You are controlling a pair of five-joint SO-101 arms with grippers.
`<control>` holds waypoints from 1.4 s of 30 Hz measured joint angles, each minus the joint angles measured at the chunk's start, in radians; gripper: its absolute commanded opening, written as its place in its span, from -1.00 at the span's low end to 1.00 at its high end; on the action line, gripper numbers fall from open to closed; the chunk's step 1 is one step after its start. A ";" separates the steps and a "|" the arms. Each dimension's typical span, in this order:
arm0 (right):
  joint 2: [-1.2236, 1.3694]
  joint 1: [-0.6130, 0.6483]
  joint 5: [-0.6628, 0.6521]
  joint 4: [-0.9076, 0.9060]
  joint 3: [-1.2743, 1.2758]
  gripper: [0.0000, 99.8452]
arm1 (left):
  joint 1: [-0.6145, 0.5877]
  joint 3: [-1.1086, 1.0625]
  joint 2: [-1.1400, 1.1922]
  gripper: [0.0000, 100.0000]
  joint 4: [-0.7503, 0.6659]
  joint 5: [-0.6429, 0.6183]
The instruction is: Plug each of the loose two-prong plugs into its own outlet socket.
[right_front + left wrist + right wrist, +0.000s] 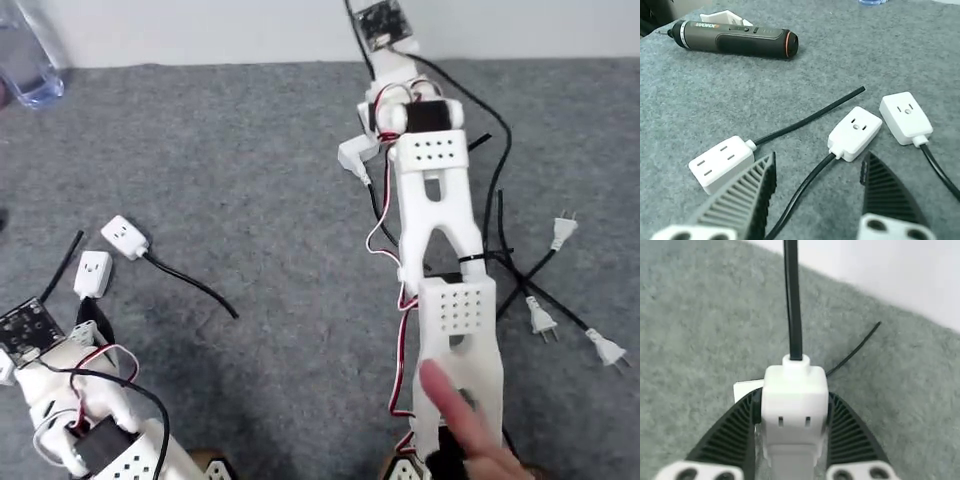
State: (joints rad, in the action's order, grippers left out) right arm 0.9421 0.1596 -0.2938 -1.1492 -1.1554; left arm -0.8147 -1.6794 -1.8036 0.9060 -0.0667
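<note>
In right end effector point(795, 397): outlet socket point(795, 382) (clamped).

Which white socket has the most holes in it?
The blocky outlet socket by one finger of the left end effector. It shows four slots; the middle socket and the farthest socket show three holes each.

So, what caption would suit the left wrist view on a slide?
Left arm's open jaws facing three white outlet sockets on grey carpet, power screwdriver lying beyond.
</note>
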 measured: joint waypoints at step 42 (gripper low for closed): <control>0.115 0.051 -0.018 -0.554 -0.460 -0.38 | 0.068 -0.009 0.000 -0.47 0.000 0.000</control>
State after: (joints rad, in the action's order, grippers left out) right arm 1.0572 0.2102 -0.3122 -1.7031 -1.6157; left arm -0.7472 -1.6886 -1.8036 0.9060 -0.0667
